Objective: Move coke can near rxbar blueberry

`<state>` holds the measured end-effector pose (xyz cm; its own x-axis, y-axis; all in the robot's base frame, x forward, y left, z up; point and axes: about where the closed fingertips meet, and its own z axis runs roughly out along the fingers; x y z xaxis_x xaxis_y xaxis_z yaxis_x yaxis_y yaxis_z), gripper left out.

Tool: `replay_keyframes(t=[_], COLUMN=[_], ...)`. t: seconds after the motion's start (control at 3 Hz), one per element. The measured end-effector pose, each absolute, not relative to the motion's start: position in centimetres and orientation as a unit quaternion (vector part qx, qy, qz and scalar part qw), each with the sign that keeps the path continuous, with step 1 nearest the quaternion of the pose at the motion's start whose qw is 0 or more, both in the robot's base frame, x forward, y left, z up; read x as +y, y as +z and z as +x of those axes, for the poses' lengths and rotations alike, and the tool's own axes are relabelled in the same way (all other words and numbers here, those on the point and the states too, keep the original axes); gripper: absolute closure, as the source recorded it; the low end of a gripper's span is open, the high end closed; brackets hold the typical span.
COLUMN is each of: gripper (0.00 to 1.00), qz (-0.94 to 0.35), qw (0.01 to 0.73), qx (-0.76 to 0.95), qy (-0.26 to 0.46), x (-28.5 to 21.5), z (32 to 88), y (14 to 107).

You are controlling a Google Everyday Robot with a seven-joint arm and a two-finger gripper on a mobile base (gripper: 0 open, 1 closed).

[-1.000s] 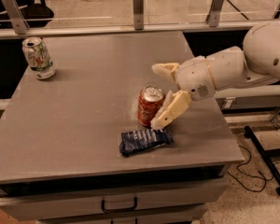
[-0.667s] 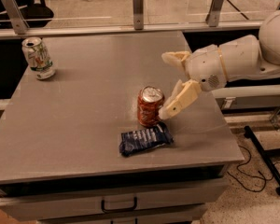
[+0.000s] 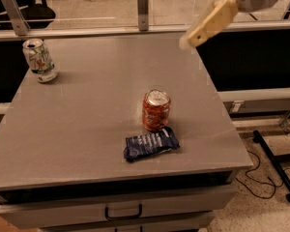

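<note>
The coke can (image 3: 156,110) stands upright on the grey table (image 3: 96,105), a little right of its middle. The rxbar blueberry (image 3: 151,144), a crinkled dark blue wrapper with white lettering, lies flat just in front of the can, touching or almost touching its base. My gripper (image 3: 203,21) is raised at the top right, above the table's far right edge, well clear of the can and empty. One cream finger (image 3: 210,23) shows with nothing beside it; the jaws stand apart.
A white and green soda can (image 3: 39,60) stands at the table's far left corner. A rail with metal posts (image 3: 142,1) runs behind the table. Drawers (image 3: 123,211) sit under the front edge. A stand's base and cables (image 3: 275,168) lie on the floor to the right.
My gripper, which stood open around the coke can's right side, has lifted away up and to the right. The can stays upright beside the rxbar.
</note>
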<state>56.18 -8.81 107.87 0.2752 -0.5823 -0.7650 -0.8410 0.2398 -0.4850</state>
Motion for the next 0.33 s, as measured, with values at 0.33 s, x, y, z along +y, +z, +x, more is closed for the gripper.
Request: replay_keyframes(t=[0.33], gripper=[0.00], qz=[-0.599], qw=[0.546], qx=[0.576], qy=[0.106], x=[-9.34], z=[56.30], y=[111.18])
